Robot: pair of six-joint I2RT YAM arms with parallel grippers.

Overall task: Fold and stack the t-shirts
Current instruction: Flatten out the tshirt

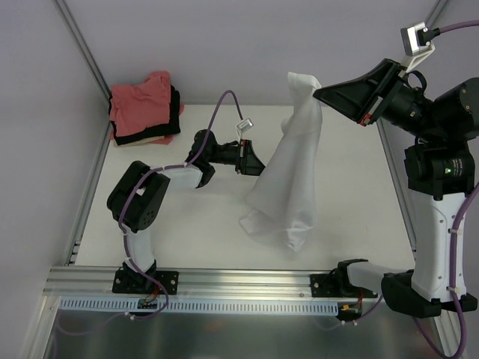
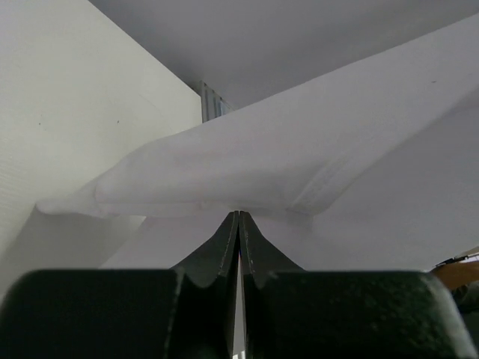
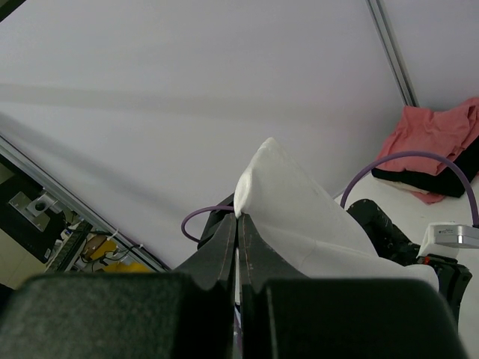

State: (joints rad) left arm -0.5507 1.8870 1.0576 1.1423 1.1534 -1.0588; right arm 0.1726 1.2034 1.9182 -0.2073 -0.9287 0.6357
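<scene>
One closed grip on white t-shirt (image 1: 292, 179) — right gripper (image 1: 318, 94) top — hanging upright.

Bright, even, diffuse light with faint soft shadows; wrist views blur close up.

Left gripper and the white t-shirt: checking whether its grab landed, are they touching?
Touching. In the left wrist view the left gripper, jaws shut, touches the white t-shirt at a fold, no gap.
</scene>
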